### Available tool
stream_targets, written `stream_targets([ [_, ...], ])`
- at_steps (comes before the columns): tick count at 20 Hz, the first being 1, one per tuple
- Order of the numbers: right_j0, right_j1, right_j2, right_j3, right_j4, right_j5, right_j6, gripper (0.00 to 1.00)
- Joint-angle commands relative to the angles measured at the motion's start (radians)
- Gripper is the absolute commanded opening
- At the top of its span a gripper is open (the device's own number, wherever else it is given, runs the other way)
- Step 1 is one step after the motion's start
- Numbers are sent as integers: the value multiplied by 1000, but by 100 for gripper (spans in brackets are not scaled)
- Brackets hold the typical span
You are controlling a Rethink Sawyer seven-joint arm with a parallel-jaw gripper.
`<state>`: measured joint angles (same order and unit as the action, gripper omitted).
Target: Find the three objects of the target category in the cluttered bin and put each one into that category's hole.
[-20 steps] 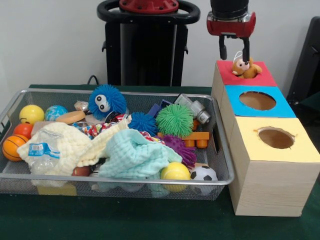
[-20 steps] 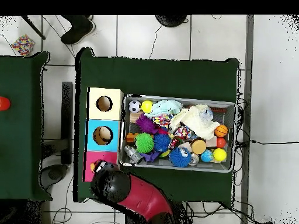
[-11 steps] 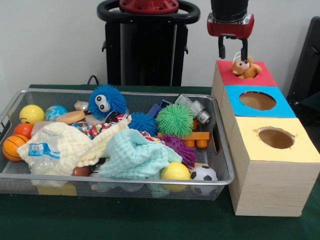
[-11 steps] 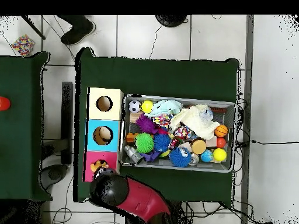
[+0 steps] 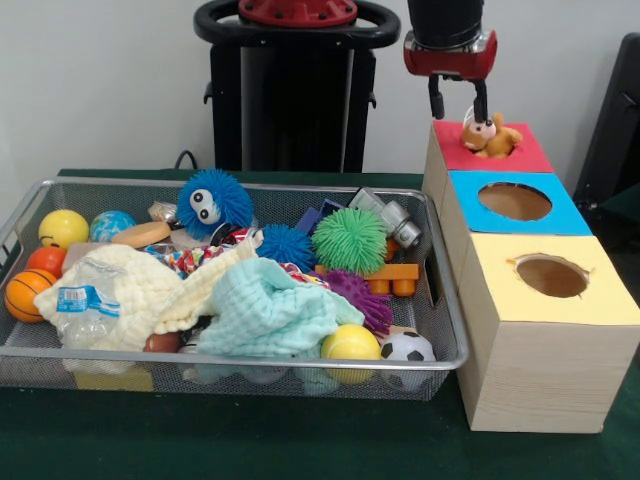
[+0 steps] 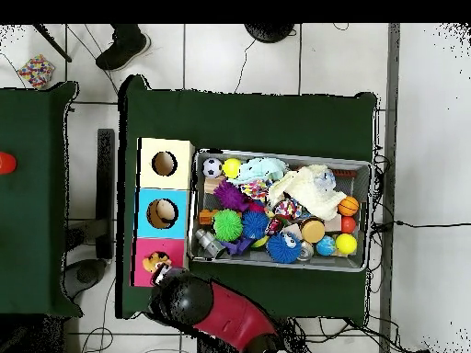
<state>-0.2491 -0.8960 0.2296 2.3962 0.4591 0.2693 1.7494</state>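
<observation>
Claw: we see the gripper (image 5: 454, 98) hanging with its two fingers spread and nothing between them.
Toy: directly below the claw we find a small brown plush animal (image 5: 490, 135), sitting in the hole of the red box (image 5: 525, 155) with head and arms poking above the rim; its head is right at one fingertip.
Overhead check: in the top-down view we see the plush (image 6: 156, 264) in the red box (image 6: 144, 250), right beside the arm's dark wrist (image 6: 184, 299).
Other holes: further from the claw along the same row we count a blue box (image 5: 565, 212) and then a yellow box (image 5: 590, 300), each with a round opening on top.
Bin: to the side of the claw and lower, we see the wire basket (image 5: 445, 300) standing just beside the boxes.
Bin contents: we make out a blue spiky ball with eyes (image 5: 213, 201), a green spiky ball (image 5: 349, 240), a pale teal cloth (image 5: 270, 310), a cream cloth (image 5: 135, 285), a soccer ball (image 5: 407, 347), a yellow ball (image 5: 351, 343) and a small basketball (image 5: 24, 291).
Surface: everything rests on a dark green table (image 5: 300, 440).
</observation>
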Motion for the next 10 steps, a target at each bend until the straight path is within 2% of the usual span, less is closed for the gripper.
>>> stream_targets([
  [1, -73, 99, 166, 60, -50, -273, 241, 100],
  [6, -85, 156, 187, 64, -118, -440, 309, 100],
  [10, -76, 131, 171, 73, -137, -464, 321, 100],
])
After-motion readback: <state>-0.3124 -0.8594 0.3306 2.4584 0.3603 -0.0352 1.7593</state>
